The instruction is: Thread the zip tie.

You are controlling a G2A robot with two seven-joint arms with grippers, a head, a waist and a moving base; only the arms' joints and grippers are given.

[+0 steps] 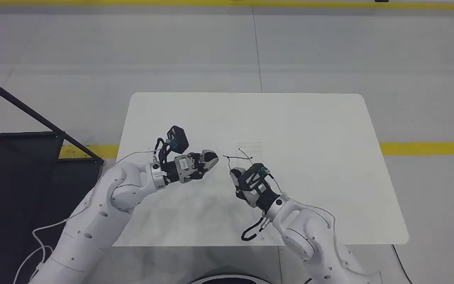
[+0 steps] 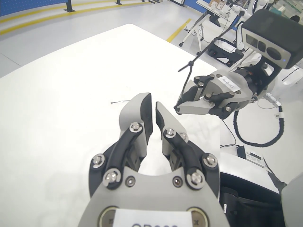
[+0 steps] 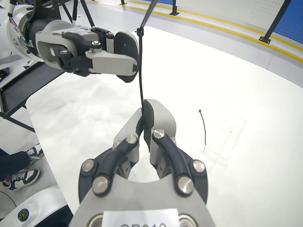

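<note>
White tabletop (image 1: 319,142) lies under both arms, which meet near its middle. My right gripper (image 3: 143,116) pinches the zip tie (image 3: 141,72) by its strap. The strap stands up from the pads to the head, just beside the left gripper (image 2: 153,100). From the head a further length runs on upward; I can't quite tell whether it passes through. The left gripper's fingers sit nearly together with a slim gap, holding nothing. A second zip tie (image 3: 203,128) lies flat on the table beside a clear sheet (image 3: 227,138).
</note>
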